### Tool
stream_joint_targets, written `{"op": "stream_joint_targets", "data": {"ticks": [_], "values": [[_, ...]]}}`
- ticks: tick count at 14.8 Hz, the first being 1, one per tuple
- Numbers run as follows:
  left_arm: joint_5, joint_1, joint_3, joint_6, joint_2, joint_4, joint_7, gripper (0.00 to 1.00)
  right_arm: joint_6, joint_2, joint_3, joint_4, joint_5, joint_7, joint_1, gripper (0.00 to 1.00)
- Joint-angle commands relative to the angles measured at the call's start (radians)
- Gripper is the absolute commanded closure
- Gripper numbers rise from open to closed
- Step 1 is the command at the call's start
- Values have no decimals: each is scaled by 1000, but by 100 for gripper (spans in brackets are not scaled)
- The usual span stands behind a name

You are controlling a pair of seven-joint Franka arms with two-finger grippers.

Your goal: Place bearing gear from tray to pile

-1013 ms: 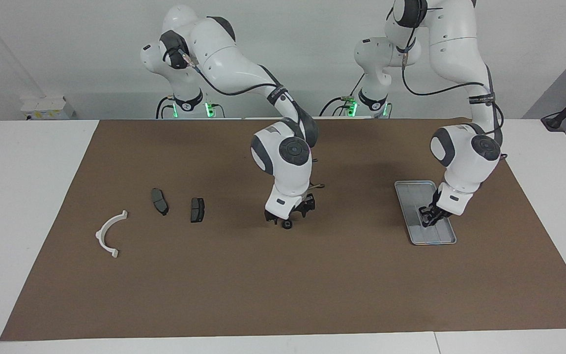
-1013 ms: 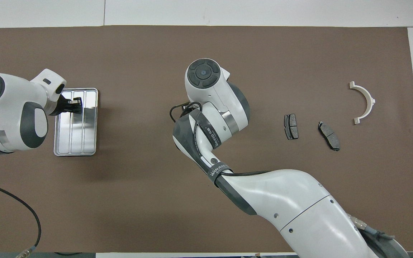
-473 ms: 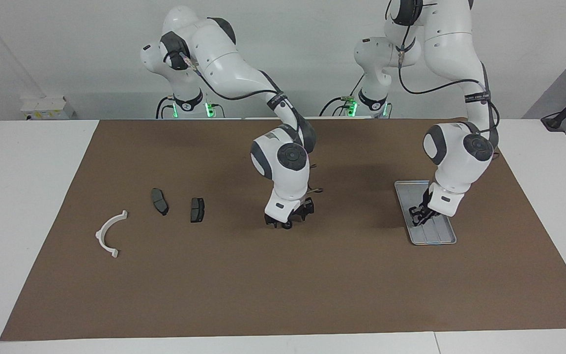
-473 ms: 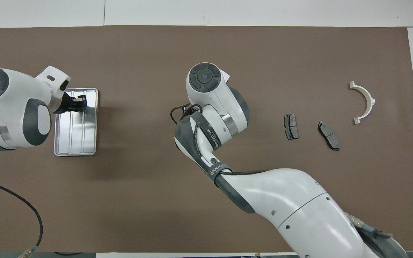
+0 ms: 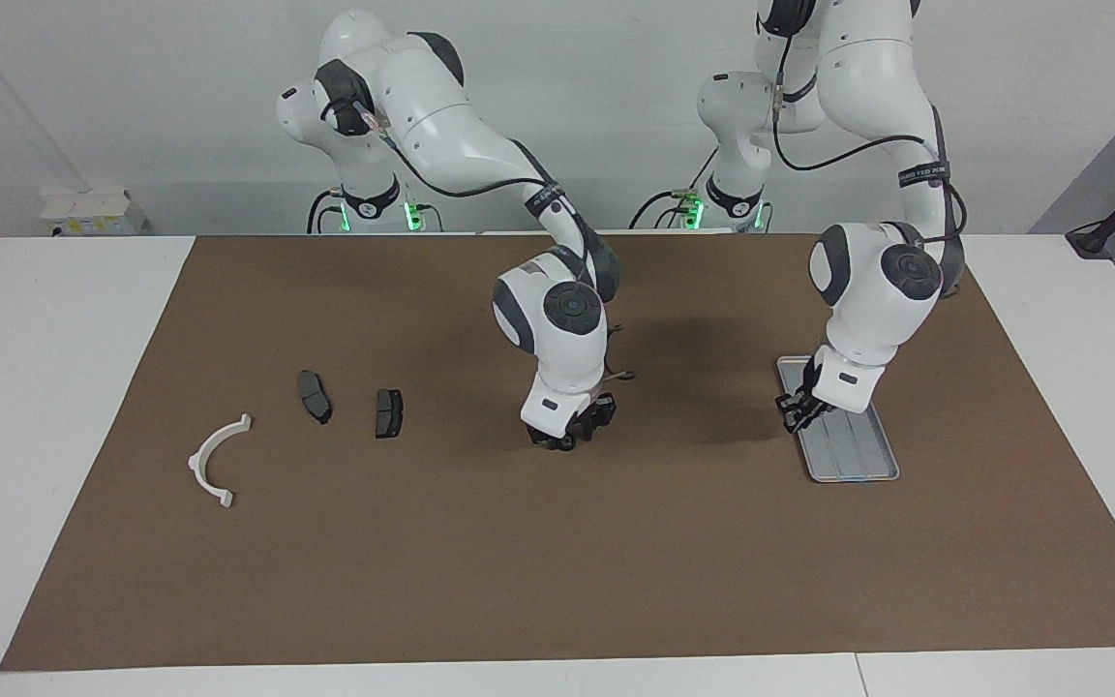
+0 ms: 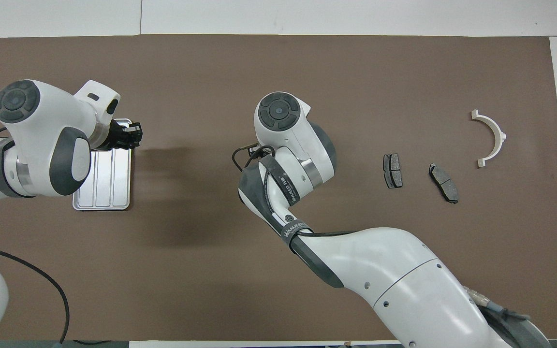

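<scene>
The bearing gear is a small dark round part on the brown mat at the middle of the table. My right gripper is down on the mat and closing on it. In the overhead view the right wrist hides both. The silver tray lies toward the left arm's end. My left gripper hangs a little open over the tray's rim on the side toward the gear, and most likely holds a small thing. The pile is a white half-ring bracket and two dark brake pads.
The brown mat covers most of the white table. The pile's parts lie spread toward the right arm's end, the brake pads nearer the gear than the bracket. A black cable trails by the left arm.
My right gripper came down around the gear and its fingers drew in on it. My left gripper rose off the tray's floor and moved to the rim, toward the middle of the table.
</scene>
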Motion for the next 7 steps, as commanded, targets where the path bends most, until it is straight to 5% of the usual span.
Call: {"op": "stream_joint_targets", "data": {"ticks": [1,7], "values": [[-15,-17,11,-19,-17,-10,-17,100,11,-15,6,-35,20,27,13,100],[-15,-93,11,1,-14,-3,-147,100,-119,-99,4,9,13,-25,-75,100]]}}
